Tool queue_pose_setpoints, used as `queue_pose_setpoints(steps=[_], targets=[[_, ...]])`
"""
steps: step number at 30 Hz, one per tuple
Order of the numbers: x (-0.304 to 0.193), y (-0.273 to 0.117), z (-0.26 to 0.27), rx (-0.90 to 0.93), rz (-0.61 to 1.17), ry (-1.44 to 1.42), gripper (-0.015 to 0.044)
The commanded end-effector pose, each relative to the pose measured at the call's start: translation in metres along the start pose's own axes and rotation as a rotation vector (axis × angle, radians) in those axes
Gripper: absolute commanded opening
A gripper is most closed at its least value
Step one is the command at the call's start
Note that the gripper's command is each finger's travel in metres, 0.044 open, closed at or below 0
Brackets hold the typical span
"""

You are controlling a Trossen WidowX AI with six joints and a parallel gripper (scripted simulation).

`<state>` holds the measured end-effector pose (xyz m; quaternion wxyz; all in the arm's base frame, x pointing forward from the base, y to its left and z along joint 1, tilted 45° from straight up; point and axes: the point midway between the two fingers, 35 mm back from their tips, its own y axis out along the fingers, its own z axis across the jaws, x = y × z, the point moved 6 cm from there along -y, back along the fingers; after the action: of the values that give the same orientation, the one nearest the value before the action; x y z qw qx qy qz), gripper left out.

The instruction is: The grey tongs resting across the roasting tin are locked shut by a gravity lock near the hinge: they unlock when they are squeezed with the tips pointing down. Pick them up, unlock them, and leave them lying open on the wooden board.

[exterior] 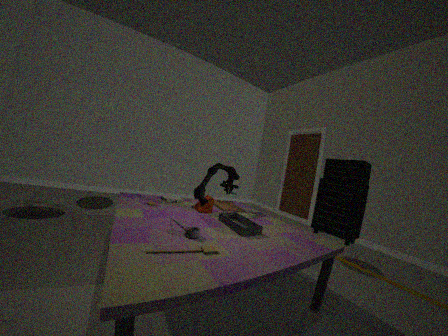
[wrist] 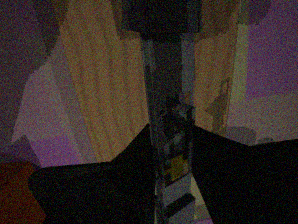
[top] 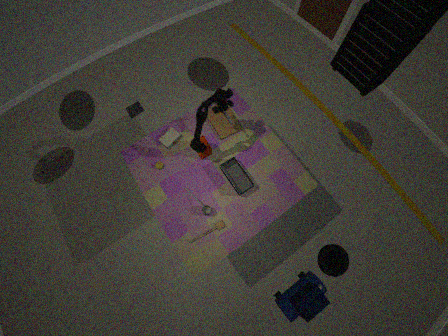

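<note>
The grey tongs (wrist: 171, 65) run lengthwise through the middle of the wrist view, their two arms close together, with a wide dark block at the top end. My gripper (wrist: 164, 126) (top: 228, 104) (exterior: 229, 189) is shut on them, with one black finger on each side. It holds them above the wooden board (top: 218, 128) (wrist: 107, 75), which lies below and behind them in the wrist view. The lock's state and the tongs' far end are too dark to tell. The roasting tin (top: 246, 189) (exterior: 239, 225) stands in front of the arm's base, with nothing seen across it.
A pale patch of the tabletop lies between board and tin. The orange arm base (top: 205, 150) (exterior: 204, 205) is beside the board. A small strainer or ladle (top: 207, 210) (exterior: 192, 233) and a long wooden tool (top: 219, 226) (exterior: 210, 249) lie nearer the front. A white block (top: 170, 137) lies left of the arm.
</note>
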<state>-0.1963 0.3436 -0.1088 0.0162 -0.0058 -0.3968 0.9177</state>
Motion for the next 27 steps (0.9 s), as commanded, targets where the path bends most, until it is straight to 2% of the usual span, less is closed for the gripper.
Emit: queue_pose_setpoints(steps=[1,27], targets=[[0.0,0.005,-0.001,-0.004,0.004,0.004,-0.015],[0.002,0.047,-0.003,-0.004,0.003,0.004,-0.015]])
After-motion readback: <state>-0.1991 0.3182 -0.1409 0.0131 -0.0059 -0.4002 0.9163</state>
